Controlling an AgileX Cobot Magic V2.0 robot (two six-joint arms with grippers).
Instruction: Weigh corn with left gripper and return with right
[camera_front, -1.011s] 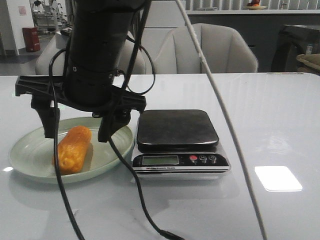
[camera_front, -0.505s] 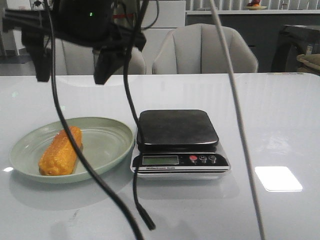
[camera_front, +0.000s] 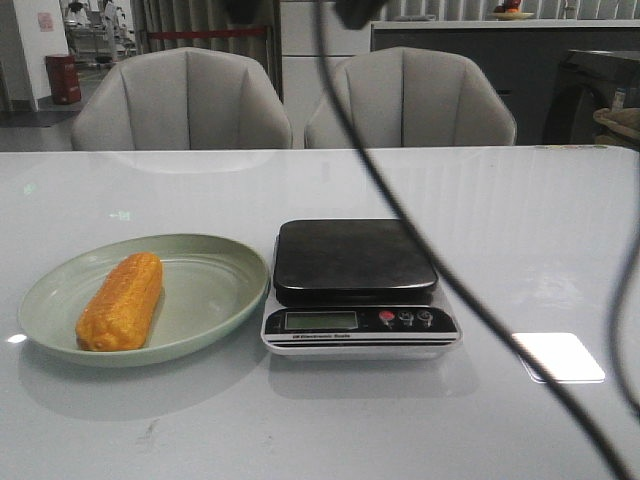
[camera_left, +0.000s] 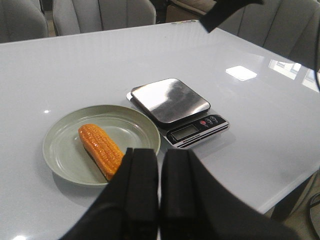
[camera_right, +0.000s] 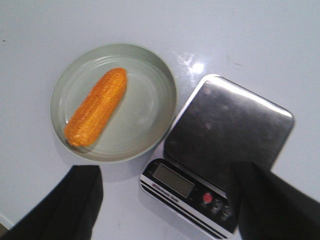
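Lifting the corn (camera_front: 121, 301) off its plate (camera_front: 215, 300) needs the left gripper (camera_left: 159, 172) (fingers pressed together, empty) opened; right gripper (camera_right: 165, 205) spreads wide.

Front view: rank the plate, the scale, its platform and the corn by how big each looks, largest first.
1. Plate, widest.
2. Scale, somewhat narrower than the plate.
3. Its dark platform, which covers most of the scale.
4. Corn, smallest, lying inside the plate.
All stand about equally near the camera.
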